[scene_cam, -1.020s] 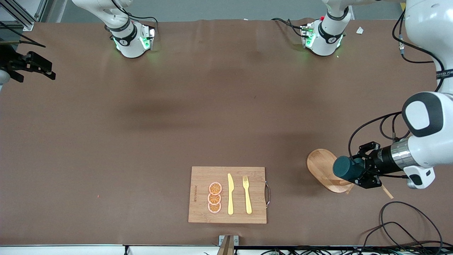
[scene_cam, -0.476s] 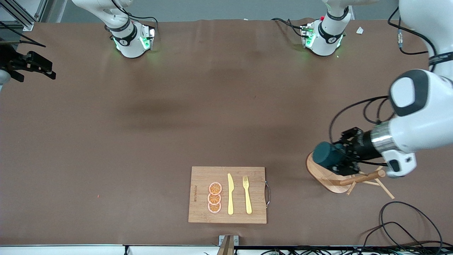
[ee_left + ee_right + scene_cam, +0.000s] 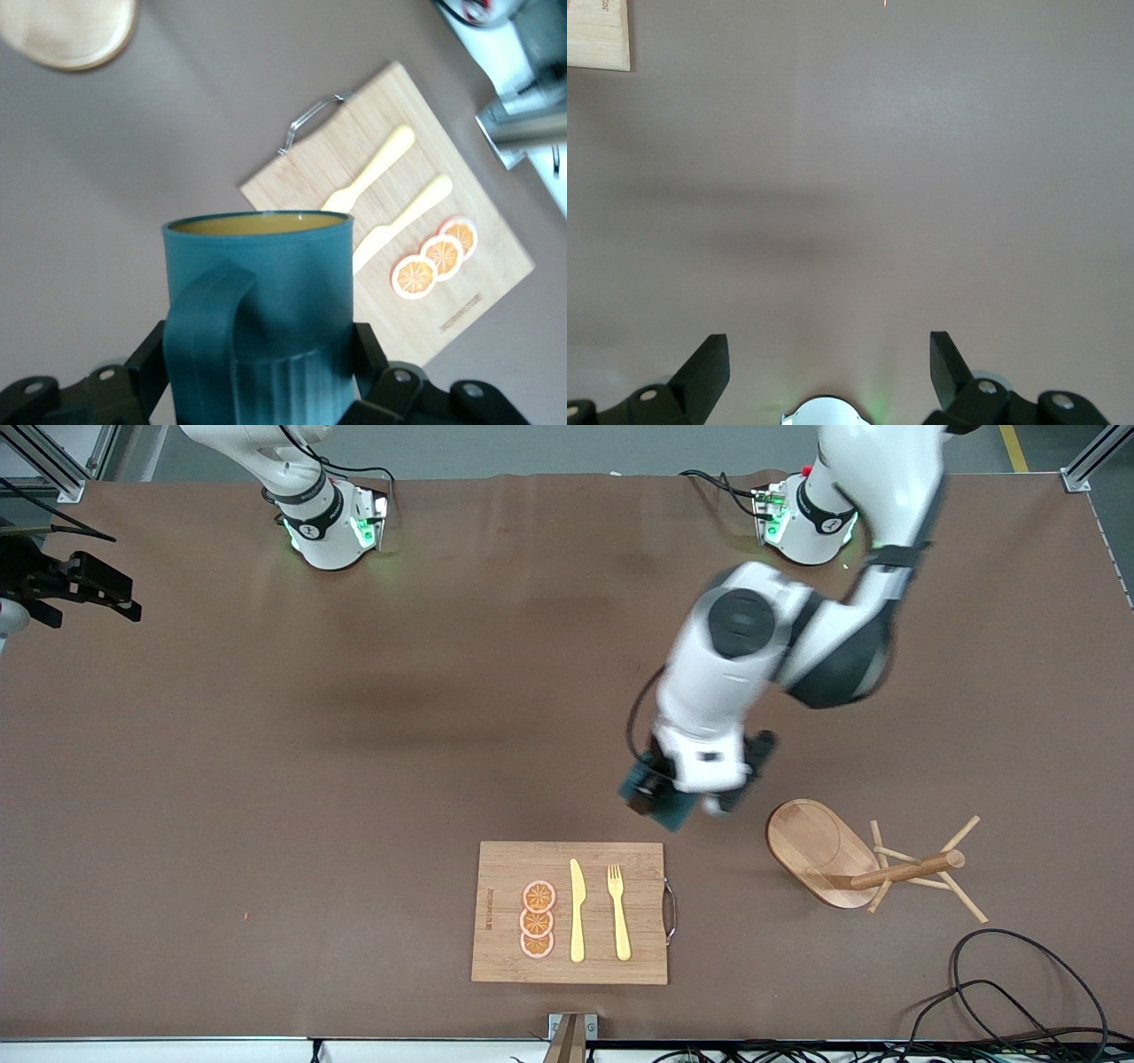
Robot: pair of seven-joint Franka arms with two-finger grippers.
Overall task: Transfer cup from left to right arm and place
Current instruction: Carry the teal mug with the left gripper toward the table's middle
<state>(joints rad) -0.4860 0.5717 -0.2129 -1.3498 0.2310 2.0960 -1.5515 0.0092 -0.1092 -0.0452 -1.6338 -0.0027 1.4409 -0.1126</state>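
Note:
The cup (image 3: 680,813) is a dark teal ribbed mug with a side handle and a tan-orange inside. My left gripper (image 3: 663,797) is shut on it and holds it in the air over the bare table, close to the handle corner of the wooden chopping board (image 3: 567,912). In the left wrist view the cup (image 3: 266,292) fills the space between the black fingers (image 3: 146,363), with its handle toward the camera. My right gripper (image 3: 80,589) waits over the right arm's end of the table. In the right wrist view it (image 3: 828,363) is open and empty.
The chopping board carries orange slices (image 3: 538,919), a yellow knife (image 3: 577,911) and a yellow fork (image 3: 618,912). A wooden peg stand with an oval base (image 3: 819,850) lies toward the left arm's end. Cables (image 3: 1019,974) lie near the front edge there.
My left arm has swung the cup away from the wooden peg stand toward the middle of the table, and the stand now shows whole. The right arm has not moved.

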